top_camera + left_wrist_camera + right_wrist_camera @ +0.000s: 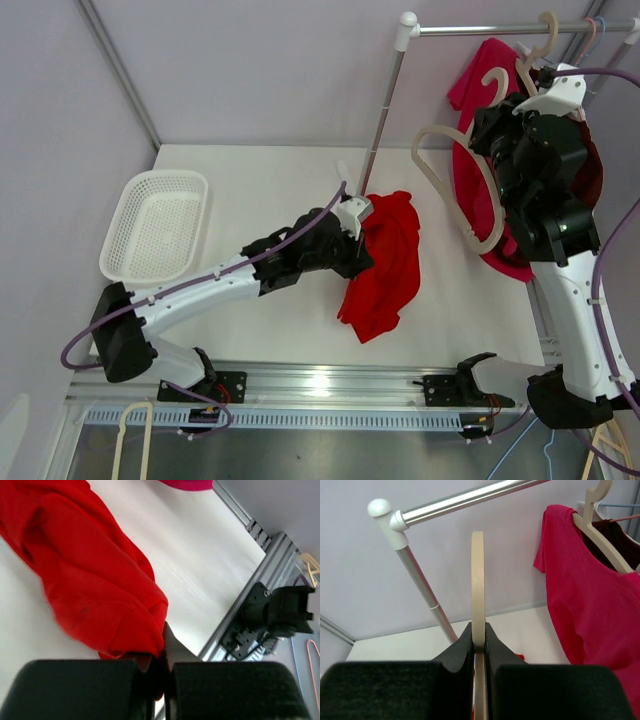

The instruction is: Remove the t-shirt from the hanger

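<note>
Over on the left of the white table (260, 180) there's a white mesh basket (158, 230). Back right is a metal clothes rail (480, 28) with its pole (380, 130) coming down to the table. A pink shirt (585, 590) hangs from the rail on a cream hanger (602, 542), with a dark maroon garment (620, 540) just behind it. An aluminium track (320, 385) runs along the near edge, and there's a spare hanger (130, 440) below it at the left.

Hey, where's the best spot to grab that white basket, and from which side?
Probably the basket's right rim, from above. It sits open side up, so the jaws can straddle that thin mesh wall, and that side lies nearest the left arm.
</note>
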Controlling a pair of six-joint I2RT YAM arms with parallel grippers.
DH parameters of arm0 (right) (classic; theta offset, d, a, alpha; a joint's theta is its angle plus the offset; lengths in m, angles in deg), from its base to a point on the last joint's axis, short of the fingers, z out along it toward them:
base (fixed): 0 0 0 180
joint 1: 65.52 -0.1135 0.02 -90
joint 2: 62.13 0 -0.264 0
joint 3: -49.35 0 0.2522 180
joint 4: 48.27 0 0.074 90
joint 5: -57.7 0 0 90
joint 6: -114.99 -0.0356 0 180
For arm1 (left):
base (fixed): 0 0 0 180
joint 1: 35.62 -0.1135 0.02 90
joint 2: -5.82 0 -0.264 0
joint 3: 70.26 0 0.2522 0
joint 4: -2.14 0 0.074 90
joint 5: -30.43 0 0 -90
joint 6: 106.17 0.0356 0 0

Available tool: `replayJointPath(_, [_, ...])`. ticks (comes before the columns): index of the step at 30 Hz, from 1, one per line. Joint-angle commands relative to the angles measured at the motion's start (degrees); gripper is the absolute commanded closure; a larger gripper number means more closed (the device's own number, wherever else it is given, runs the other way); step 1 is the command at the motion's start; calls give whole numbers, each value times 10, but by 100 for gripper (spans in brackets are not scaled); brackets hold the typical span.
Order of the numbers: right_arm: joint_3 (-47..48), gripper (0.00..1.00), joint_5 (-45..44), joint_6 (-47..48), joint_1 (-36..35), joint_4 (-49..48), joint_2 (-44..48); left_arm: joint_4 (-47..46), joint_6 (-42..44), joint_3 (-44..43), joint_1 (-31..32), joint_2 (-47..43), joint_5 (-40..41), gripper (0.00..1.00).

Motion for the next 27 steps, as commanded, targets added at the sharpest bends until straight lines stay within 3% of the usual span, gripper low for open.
replayJointPath(1, [-30,100,102,54,42,-91,-23,65,22,-134,-3,-45,5,99])
replayJointPath(6, [-32,100,199,75,85,-177,-50,168,49,-378,-54,-42,15,99])
replayJointPath(8, [-26,100,220,82,92,-208,-65,216,51,-437,-101,-27,0,99])
replayJointPath(9, [-22,100,234,83,97,-215,-72,235,57,-534,-118,-18,-2,99])
replayJointPath(11, [-11,100,261,89,101,-234,-87,282,68,-591,-158,12,4,99])
replayJointPath(12, [-8,100,272,91,103,-239,-92,294,77,-662,-172,20,15,99])
replayJointPath(17, [-2,100,270,90,105,-270,-109,274,91,-696,-267,5,20,99])
replayJointPath(20, [-4,100,264,84,106,-286,-111,230,84,-653,-325,-30,30,99])
replayJointPath(23, [2,100,263,84,106,-307,-123,120,89,-570,-369,-61,43,99])
replayJointPath(27, [20,100,265,87,106,-328,-156,90,103,-608,-425,-29,38,99])
